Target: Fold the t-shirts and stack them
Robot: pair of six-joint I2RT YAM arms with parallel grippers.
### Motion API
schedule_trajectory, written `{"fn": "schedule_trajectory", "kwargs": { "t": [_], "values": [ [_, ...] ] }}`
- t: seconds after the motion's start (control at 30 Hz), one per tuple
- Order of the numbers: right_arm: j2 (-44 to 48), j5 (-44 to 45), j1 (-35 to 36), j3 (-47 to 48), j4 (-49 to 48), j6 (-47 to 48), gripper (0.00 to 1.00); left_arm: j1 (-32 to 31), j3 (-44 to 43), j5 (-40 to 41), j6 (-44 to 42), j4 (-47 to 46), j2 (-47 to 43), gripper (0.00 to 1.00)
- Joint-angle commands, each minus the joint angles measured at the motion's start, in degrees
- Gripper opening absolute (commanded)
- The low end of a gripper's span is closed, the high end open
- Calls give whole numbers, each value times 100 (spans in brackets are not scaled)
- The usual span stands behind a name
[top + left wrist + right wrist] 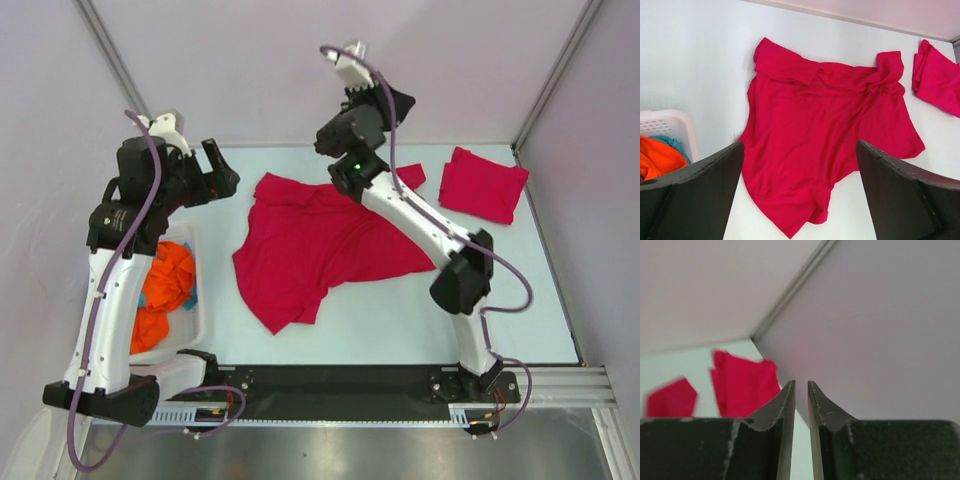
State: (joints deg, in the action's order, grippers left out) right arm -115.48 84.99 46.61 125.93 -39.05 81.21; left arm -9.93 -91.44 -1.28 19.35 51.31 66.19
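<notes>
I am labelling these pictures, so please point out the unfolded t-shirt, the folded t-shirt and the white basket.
unfolded t-shirt (310, 245): top external view, middle of its body.
folded t-shirt (482, 185): top external view, centre of its top layer.
white basket (675, 117): left wrist view, on its rim.

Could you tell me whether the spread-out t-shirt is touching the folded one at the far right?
Apart. The left wrist view shows a strip of bare table between the sleeve of the spread-out t-shirt and the folded t-shirt.

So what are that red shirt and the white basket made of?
The red shirt looks like soft, matte cloth: it wrinkles and lies limp. The white basket seems to be hard plastic, given its smooth rim and gridded holes.
</notes>
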Motion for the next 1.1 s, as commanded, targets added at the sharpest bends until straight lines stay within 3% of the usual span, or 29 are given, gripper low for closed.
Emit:
{"fn": "schedule_trajectory", "kwargs": {
  "t": [0.0,0.07,0.13,0.2,0.3,0.4,0.6,0.67,0.7,0.73,0.8,0.83,1.07],
  "values": [
    [-659,1573,-994,-1259,123,-234,23,53,-295,-206,-99,2,-186,98],
    [-896,1582,-1198,-2477,195,-368,21,44,-322,-206,-116,11,-177,98],
    [-1011,1591,-1242,-3098,74,-256,19,44,-331,-206,-142,37,-168,98],
    [-1090,1591,-1356,-3791,-883,174,21,53,-296,-171,-142,37,-186,98],
    [-1021,1600,-1768,-4242,-1725,710,23,44,-217,-180,-81,-7,-203,98],
    [-845,1582,-2182,-4383,-2221,975,17,35,-164,-241,-28,-42,-212,98],
    [-414,1564,-2437,-4472,-2590,1046,1,35,-252,-241,-19,-34,-159,98],
    [-335,1547,-2437,-4568,-3123,1255,0,35,-234,-224,-28,-24,-177,98],
    [-343,1564,-2437,-4551,-3936,2623,0,35,-217,-206,-37,-24,-194,98],
    [-370,1599,-2368,-4473,-5275,2793,4,35,-208,-215,-28,-24,-195,98],
    [130,1564,-2122,-4595,-5297,2358,16,27,-146,-215,-11,-33,-186,98],
    [244,1573,-1903,-4517,-5280,2199,16,18,-137,-198,-11,-33,-177,98],
    [-500,1599,-1033,-2120,-5271,3593,18,-26,-32,-136,-28,-112,-142,98]
  ]
}}
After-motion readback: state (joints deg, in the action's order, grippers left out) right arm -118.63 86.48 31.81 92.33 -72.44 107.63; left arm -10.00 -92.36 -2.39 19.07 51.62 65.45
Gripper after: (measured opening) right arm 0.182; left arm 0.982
